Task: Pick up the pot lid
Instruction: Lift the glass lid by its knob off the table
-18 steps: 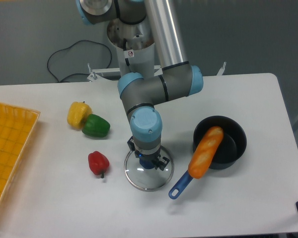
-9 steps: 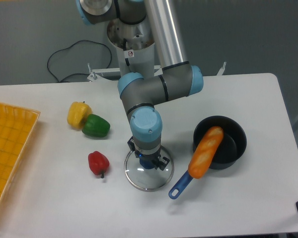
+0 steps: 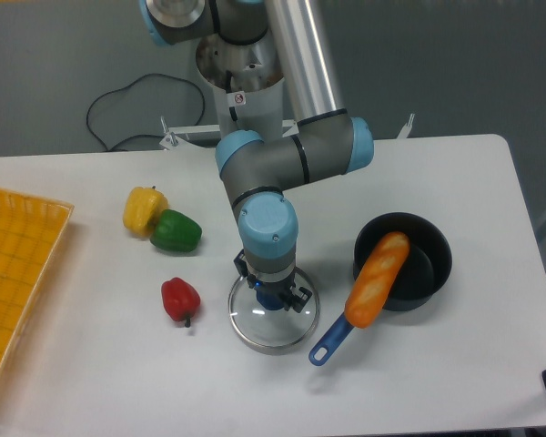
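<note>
The gripper [image 3: 272,289] points down at the middle of the table, its fingers closed around the blue knob of the clear, round pot lid [image 3: 266,332]. Part of the knob is hidden behind the fingers. The lid looks level, and a thin dark band shows below its front rim. Whether it is fully off the table I cannot tell.
Just right of the lid is a black pot [image 3: 425,273] with a blue handle [image 3: 329,343] and a long orange object [image 3: 379,279] across it. Leftward lie a red pepper [image 3: 179,299], a green pepper [image 3: 176,231], a yellow pepper [image 3: 144,210] and an orange crate [image 3: 45,221].
The arm has risen very slightly, and the lid has shifted a touch to the right with it. A darker band now shows beneath the lid's front edge.
</note>
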Controlling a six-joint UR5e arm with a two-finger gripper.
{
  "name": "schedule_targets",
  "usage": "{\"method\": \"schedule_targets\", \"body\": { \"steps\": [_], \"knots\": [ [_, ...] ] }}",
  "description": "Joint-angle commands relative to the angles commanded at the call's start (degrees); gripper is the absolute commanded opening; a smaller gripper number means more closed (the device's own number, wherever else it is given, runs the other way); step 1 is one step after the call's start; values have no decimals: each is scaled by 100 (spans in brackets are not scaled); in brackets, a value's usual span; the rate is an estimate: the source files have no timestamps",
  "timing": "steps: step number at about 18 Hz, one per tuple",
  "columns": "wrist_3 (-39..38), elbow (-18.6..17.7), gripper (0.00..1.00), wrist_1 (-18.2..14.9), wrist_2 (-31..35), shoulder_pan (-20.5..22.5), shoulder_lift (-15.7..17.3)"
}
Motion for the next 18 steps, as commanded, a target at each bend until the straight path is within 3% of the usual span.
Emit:
{"method": "schedule_targets", "body": {
  "steps": [5, 9, 18],
  "knots": [
    [9, 193, 39, -193, -35, 18, 88],
    [9, 500, 39, -720, -114, 62, 185],
    [96, 519, 39, -931, -404, 342, 544]
  ]
}}
